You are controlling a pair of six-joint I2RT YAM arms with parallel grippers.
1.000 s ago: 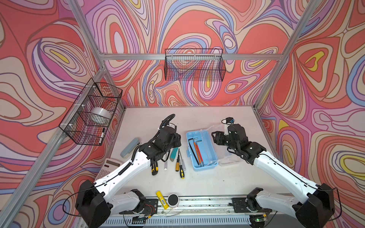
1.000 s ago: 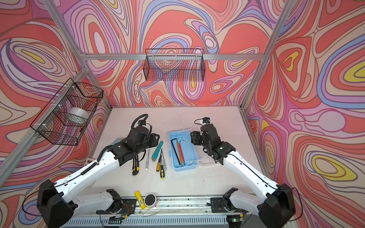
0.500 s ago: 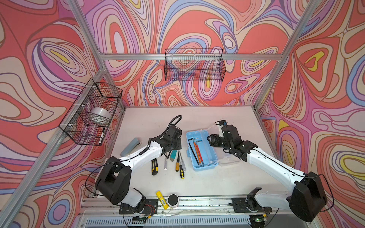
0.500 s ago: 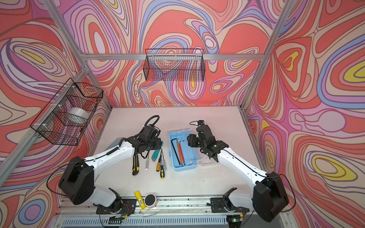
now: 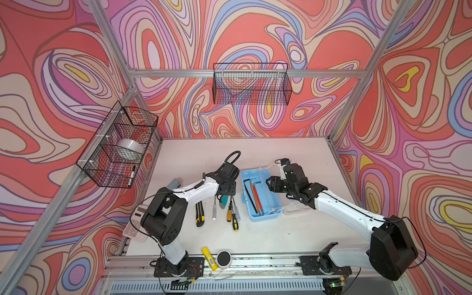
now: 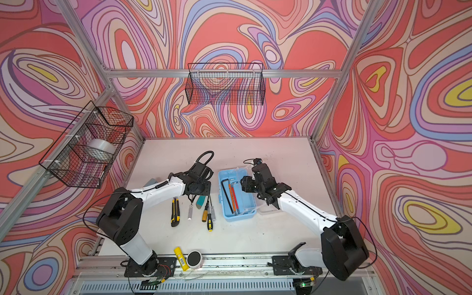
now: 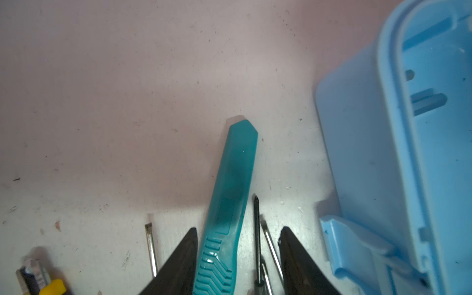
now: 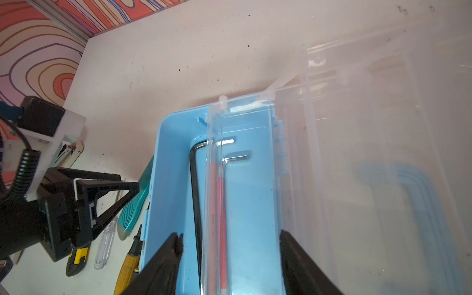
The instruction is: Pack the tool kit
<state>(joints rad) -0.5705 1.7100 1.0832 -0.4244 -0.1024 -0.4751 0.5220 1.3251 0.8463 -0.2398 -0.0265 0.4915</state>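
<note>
The tool kit's light-blue case point(image 5: 263, 215) point(image 6: 240, 217) stands open mid-table, its clear lid point(image 5: 296, 207) point(image 8: 357, 143) swung out to the right. Inside lie a black hex key point(image 5: 248, 195) point(image 8: 195, 194), an orange-handled one and a red-handled one. Left of the case lie a teal utility knife point(image 5: 224, 201) point(image 7: 229, 199), screwdrivers point(image 5: 229, 215) and a yellow-black knife point(image 5: 199, 213). My left gripper point(image 5: 222, 196) point(image 7: 238, 245) is open, low over the table, with the teal knife and two screwdriver tips between its fingers. My right gripper point(image 5: 270, 184) point(image 8: 229, 242) hangs open over the case's inside.
A grey-blue stapler point(image 5: 175, 183) and a white calculator point(image 5: 134, 227) lie at the left edge, partly under my left arm. A yellow glue stick point(image 5: 209, 258) and a round black-topped roll point(image 5: 224, 259) sit at the front rail. Wire baskets point(image 5: 120, 145) point(image 5: 251, 84) hang on the walls.
My left gripper has come down astride the teal knife, jaws a little wider. My right gripper has shifted left over the open case.
</note>
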